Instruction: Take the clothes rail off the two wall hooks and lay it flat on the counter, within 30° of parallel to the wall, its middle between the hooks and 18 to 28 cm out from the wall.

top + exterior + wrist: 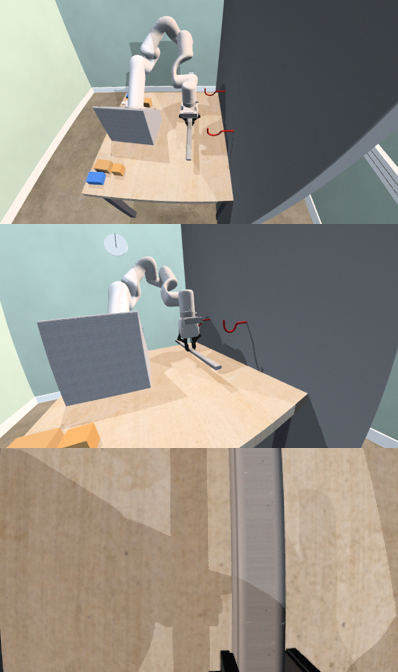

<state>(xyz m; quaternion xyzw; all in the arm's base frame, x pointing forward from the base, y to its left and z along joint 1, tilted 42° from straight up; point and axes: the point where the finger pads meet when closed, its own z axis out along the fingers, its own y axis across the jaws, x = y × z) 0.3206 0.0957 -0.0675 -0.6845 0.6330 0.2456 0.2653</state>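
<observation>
The grey clothes rail [188,141] is off the two red wall hooks, the far one [212,92] and the near one [217,132]. My gripper [189,119] is shut on the rail near its far end and holds it low over the wooden counter, roughly parallel to the dark wall. In the exterior view the rail [203,359] slopes down toward the counter from my gripper [190,346], beside a red hook [233,326]. In the wrist view the rail [257,558] runs straight up from between my fingertips.
A tilted grey panel [127,124] stands on the counter left of the rail. Orange blocks [109,167] and a blue block [96,178] lie at the near left corner. Another orange block [147,101] sits by the arm's base. The dark wall [295,93] borders the counter's right edge.
</observation>
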